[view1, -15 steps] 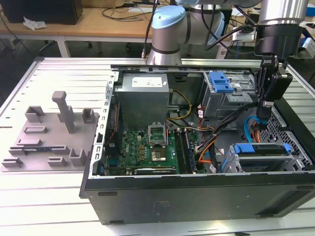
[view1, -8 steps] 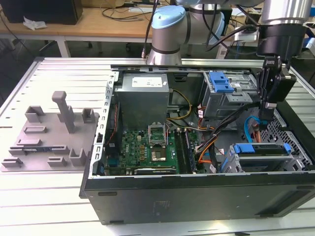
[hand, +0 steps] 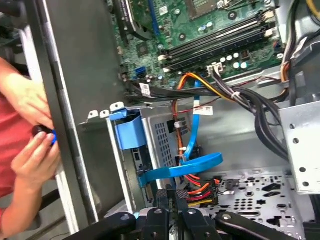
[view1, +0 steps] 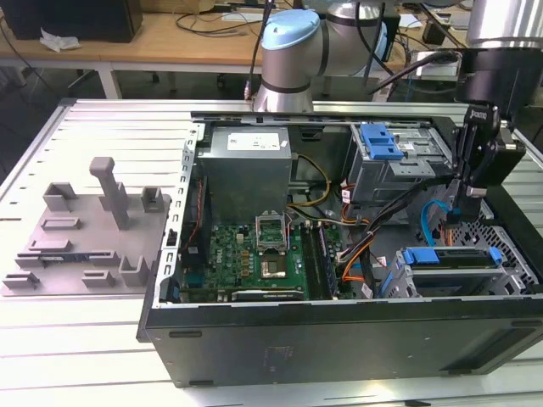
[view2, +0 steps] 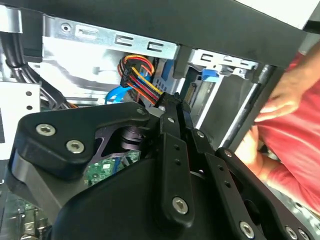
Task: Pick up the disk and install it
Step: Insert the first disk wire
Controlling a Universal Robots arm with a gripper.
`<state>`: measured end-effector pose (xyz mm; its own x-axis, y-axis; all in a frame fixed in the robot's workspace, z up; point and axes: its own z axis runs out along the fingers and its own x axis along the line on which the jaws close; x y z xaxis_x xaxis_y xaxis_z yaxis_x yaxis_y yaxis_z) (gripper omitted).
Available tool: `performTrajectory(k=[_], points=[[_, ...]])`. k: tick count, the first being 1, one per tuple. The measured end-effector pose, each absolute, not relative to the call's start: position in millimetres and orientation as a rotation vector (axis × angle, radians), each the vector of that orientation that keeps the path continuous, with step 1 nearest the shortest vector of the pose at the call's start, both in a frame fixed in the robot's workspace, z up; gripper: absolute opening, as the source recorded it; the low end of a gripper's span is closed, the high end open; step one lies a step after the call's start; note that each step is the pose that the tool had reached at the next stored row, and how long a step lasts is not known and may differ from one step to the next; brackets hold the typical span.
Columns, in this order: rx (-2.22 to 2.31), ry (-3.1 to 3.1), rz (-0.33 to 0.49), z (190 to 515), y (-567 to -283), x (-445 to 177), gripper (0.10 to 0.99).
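The disk (view1: pixel 450 256), framed by blue carrier rails, sits in the lower drive cage at the front of the open computer case (view1: pixel 339 335), on the exterior view's right. Its blue rail (hand: pixel 129 131) also shows at the cage mouth in the first wrist view. My gripper (view1: pixel 465 214) hangs just above and behind that cage. Its fingers (view2: pixel 172 112) stand close together on the black connector of a bundle of red, yellow and orange wires (hand: pixel 200 191). A flat blue data cable (hand: pixel 190 167) loops beside it.
A person's hands (hand: pixel 30 145), in red sleeves, work outside the case wall (hand: pixel 65 100) by the cage. The motherboard (view1: pixel 254 254) and power supply (view1: pixel 248 170) lie toward the exterior view's left. An upper bay carries a blue latch (view1: pixel 379 142). A grey fixture (view1: pixel 85 237) stands outside the case.
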<state>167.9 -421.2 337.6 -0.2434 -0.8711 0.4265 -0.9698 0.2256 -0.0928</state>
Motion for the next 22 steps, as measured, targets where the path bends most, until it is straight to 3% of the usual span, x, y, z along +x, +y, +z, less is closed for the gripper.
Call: performTrajectory(k=[13,18,22], points=[[1.769,-2.273,0.402,341.9,-461.7,167.2,0.165],[1.817,-2.297,0.339,342.6,-465.1,165.4,0.165],[1.9,-2.244,0.341,345.1,-465.2,164.6,0.165]])
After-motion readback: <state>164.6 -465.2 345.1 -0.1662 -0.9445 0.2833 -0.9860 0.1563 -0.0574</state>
